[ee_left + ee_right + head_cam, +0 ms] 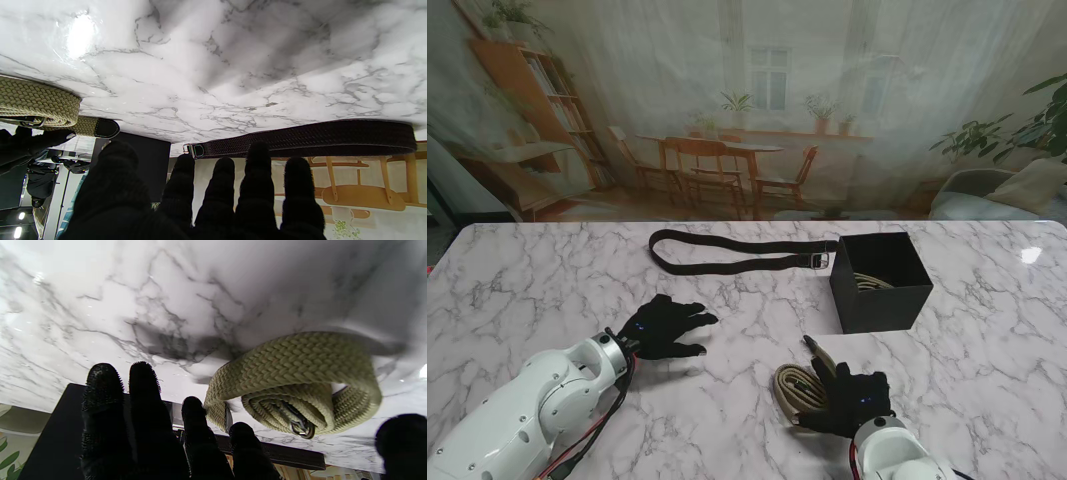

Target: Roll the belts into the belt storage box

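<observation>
A dark brown woven belt (pixel 727 250) lies unrolled as a long flat loop on the far middle of the table, its buckle end next to the black storage box (pixel 882 290). The box holds a coiled beige belt (pixel 870 281). A second beige woven belt (pixel 799 388) sits loosely coiled near me, its dark tip pointing away. My right hand (pixel 859 400) rests just right of that coil, fingers straight, holding nothing. In the right wrist view the coil (pixel 293 386) lies between thumb and fingers (pixel 143 413). My left hand (pixel 667 328) is open above the marble, short of the brown belt (pixel 300 138).
The white marble table (pixel 547 280) reaches to a printed backdrop of a dining room at the far edge. The box (pixel 56 426) stands open-topped on the right half, to the right of the two belts. The left wrist view catches the beige coil (pixel 36 103) off to one side.
</observation>
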You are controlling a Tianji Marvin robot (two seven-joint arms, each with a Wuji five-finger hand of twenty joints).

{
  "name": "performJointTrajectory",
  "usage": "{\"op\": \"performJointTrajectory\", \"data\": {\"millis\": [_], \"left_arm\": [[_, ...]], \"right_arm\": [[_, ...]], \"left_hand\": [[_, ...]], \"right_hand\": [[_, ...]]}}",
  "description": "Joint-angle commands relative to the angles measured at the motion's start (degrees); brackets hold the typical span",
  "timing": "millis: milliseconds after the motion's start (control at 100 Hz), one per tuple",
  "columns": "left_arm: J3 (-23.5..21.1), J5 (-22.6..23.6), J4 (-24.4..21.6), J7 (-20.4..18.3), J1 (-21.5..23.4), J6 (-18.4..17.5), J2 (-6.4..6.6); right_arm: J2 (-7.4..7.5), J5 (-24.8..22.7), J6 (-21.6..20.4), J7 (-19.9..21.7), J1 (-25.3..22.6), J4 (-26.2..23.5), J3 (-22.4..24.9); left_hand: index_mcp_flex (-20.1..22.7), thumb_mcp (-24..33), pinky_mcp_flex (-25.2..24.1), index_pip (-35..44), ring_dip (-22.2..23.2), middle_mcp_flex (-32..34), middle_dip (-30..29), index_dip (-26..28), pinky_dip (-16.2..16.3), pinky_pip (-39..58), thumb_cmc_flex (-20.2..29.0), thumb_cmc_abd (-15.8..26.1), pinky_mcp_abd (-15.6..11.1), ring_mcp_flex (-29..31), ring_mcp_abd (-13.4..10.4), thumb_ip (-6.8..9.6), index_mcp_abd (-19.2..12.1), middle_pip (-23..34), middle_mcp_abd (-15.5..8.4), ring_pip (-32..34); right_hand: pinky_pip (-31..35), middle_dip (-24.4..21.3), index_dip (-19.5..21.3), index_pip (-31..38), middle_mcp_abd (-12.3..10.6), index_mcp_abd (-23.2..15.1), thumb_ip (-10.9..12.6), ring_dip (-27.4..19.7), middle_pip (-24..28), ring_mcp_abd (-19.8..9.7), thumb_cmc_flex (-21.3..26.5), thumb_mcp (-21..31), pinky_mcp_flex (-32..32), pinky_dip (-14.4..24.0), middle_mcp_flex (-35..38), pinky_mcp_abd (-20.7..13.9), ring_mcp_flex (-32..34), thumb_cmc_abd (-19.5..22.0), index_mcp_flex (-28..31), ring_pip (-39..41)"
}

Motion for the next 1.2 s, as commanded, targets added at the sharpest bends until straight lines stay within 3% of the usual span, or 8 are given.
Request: {"op": "performJointTrajectory", "data": {"millis": [0,220,370,520,720,990,1050,1190], "left_arm": [[0.13,0.05,-0.19,-0.80,0.02,0.08,-0.02],[0.14,0.00,-0.12,-0.74,-0.03,-0.02,-0.03],[0.16,-0.04,-0.07,-0.74,-0.07,-0.11,-0.03],[0.22,-0.09,-0.02,-0.76,-0.13,-0.18,-0.02],[0.34,-0.15,0.06,-0.62,-0.21,-0.17,-0.04],[0.59,-0.17,0.18,-0.58,-0.37,-0.17,-0.04],[0.58,-0.12,0.18,-0.49,-0.36,-0.15,-0.05],[0.67,-0.05,0.25,-0.34,-0.42,-0.13,-0.05]], "right_arm": [[-0.05,0.56,0.14,0.40,0.80,0.65,-0.88],[0.14,2.93,0.79,-2.70,4.20,3.95,-4.39],[0.19,3.37,-0.50,-6.16,5.60,5.80,-5.87],[0.07,4.40,-0.74,-10.45,6.89,7.92,-7.23],[-0.30,5.79,-1.14,-17.96,8.42,11.30,-8.44],[-0.44,8.02,-5.49,-23.69,11.07,15.77,-9.58],[-0.36,8.32,-7.42,-24.64,11.58,16.70,-9.60],[-0.02,7.89,-10.61,-24.85,11.80,17.15,-9.35]], "left_hand": [[0.00,-1.50,-0.63,-0.04,0.25,-1.45,0.66,0.31,0.45,1.17,0.81,2.00,1.19,-0.25,0.20,-0.91,0.25,-0.21,-0.18,0.29],[-0.03,-1.51,-0.74,-0.04,0.22,-1.76,0.62,0.32,0.40,1.05,0.80,1.97,1.26,-0.45,0.21,-0.92,0.22,-0.27,-0.11,0.25],[-0.05,-1.53,-0.75,-0.04,0.19,-1.91,0.60,0.32,0.39,1.00,0.72,1.94,1.21,-0.50,0.19,-0.93,0.27,-0.30,-0.15,0.23],[-0.08,-1.53,-0.78,-0.05,0.17,-2.08,0.58,0.33,0.37,0.93,0.74,1.87,1.20,-0.61,0.21,-0.93,0.30,-0.35,-0.14,0.20],[-0.31,-1.52,-0.87,-0.15,0.15,-2.65,0.53,0.30,0.36,0.85,0.72,1.84,1.19,-0.79,0.12,-0.93,0.30,-0.50,-0.08,0.16],[-0.58,-1.52,-1.01,-0.23,0.10,-3.76,0.43,0.29,0.37,0.80,0.69,1.81,1.07,-1.25,0.03,-0.93,0.44,-0.75,0.11,0.05],[-0.61,-1.53,-1.03,-0.23,0.10,-3.98,0.42,0.30,0.36,0.77,0.68,1.79,1.00,-1.30,0.04,-0.93,0.40,-0.79,0.16,0.06],[-0.62,-1.48,-1.04,-0.22,0.09,-4.31,0.38,0.31,0.37,0.75,0.76,1.82,1.03,-1.41,0.05,-0.92,0.48,-0.83,0.17,0.07]], "right_hand": [[-0.93,-1.61,-2.31,-1.42,-0.17,-0.60,-1.25,-2.05,-1.38,3.39,-2.10,1.65,-0.78,-1.96,-3.26,4.91,-1.39,-2.57,-1.62,-2.85],[-0.95,-3.14,-2.47,-1.42,-2.79,-3.74,-1.36,-2.76,-0.27,-1.06,1.07,3.35,-1.93,-3.34,-8.25,5.48,-3.53,-7.09,-1.59,-2.77],[0.73,-2.31,-1.23,-0.39,-2.48,-2.91,-1.29,0.20,3.08,-5.15,6.98,4.54,-0.79,-2.28,-8.42,1.16,-0.75,-13.31,-1.68,-0.92],[0.88,-1.91,6.49,-0.05,-1.47,-1.21,-0.77,2.03,5.24,-7.80,12.40,4.53,1.13,0.03,-8.15,-1.83,2.75,-18.01,-2.26,-0.39],[2.98,-1.44,10.29,0.33,-0.89,-0.94,-0.18,4.99,6.24,-11.06,17.20,4.12,1.51,2.52,-9.04,-3.76,3.21,-20.92,-2.53,3.22],[6.07,-2.91,14.06,-0.32,8.44,-0.98,1.08,9.41,3.27,-16.42,29.66,2.43,5.01,6.07,-7.04,-12.87,13.18,-26.55,-2.78,13.66],[6.21,-3.06,13.57,-0.48,8.37,-2.62,1.39,10.48,2.74,-18.08,33.20,4.27,5.36,6.38,-6.53,-14.02,15.29,-26.96,-2.73,16.86],[6.81,-2.57,12.20,-0.43,4.41,-8.07,-0.25,12.66,3.17,-21.30,33.66,20.78,5.01,8.11,-4.83,-15.33,17.11,-29.94,-2.71,24.35]]}}
